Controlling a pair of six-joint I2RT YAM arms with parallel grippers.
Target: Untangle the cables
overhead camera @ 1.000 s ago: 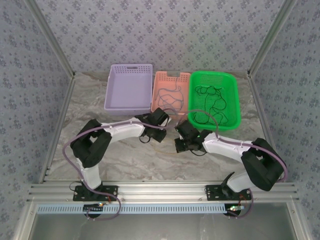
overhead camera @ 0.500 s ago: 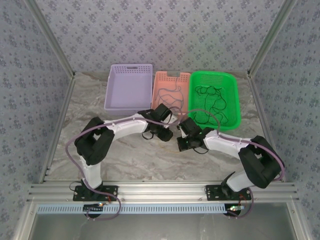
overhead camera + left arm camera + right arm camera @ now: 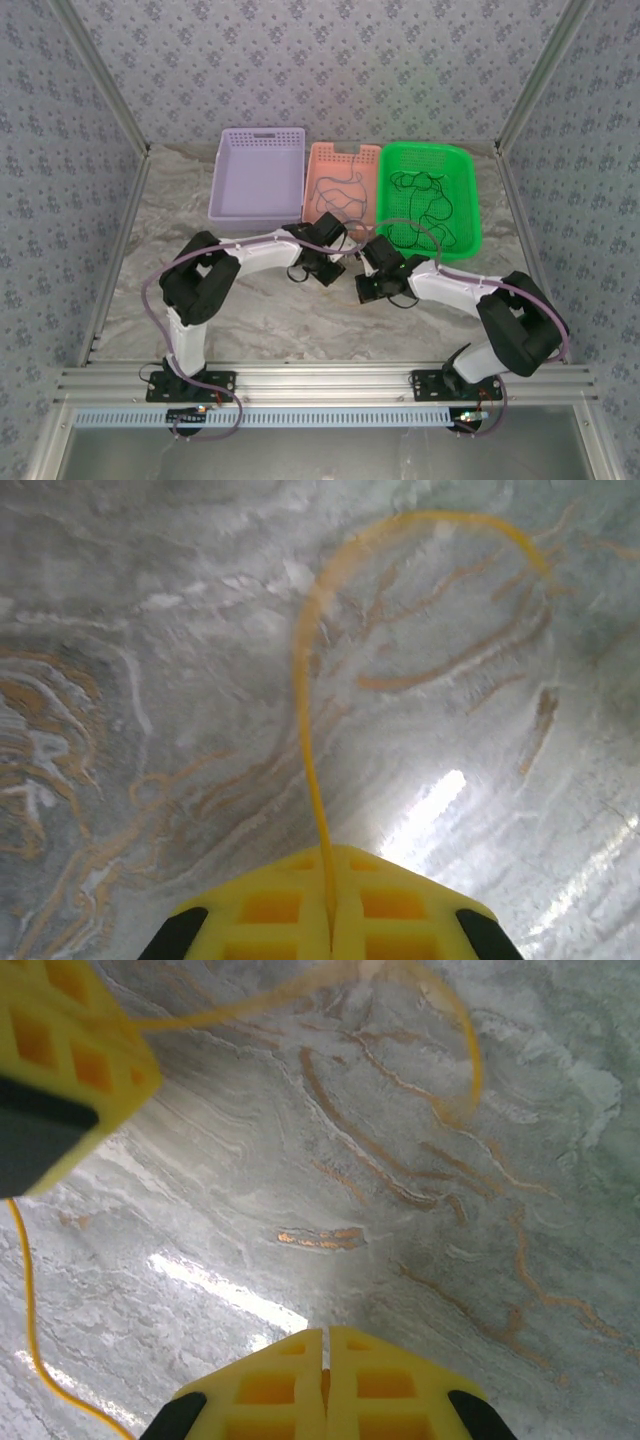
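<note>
A thin yellow cable [image 3: 305, 700] rises from my left gripper [image 3: 330, 852], which is shut on it, and loops over the marble table. In the right wrist view the same cable [image 3: 465, 1050] arcs from the left gripper [image 3: 75, 1055] across the top, and another strand [image 3: 30, 1330] drops at the left edge toward my right gripper [image 3: 325, 1335]. That gripper is shut, with an orange sliver in its seam. From above, the left gripper [image 3: 338, 268] and right gripper [image 3: 362, 288] sit close together mid-table. A blue-grey cable lies in the orange basket [image 3: 340, 195] and black cables in the green basket [image 3: 425, 210].
A purple basket [image 3: 258, 175] stands at the back left, beside the orange basket [image 3: 322, 152] and green basket [image 3: 465, 180]. Patterned walls and metal posts close in the table [image 3: 250, 320] on three sides.
The left arm has reached further right, toward the right gripper. Its jaws opened and then shut on the yellow cable. The right gripper shifted slightly up and right early on.
</note>
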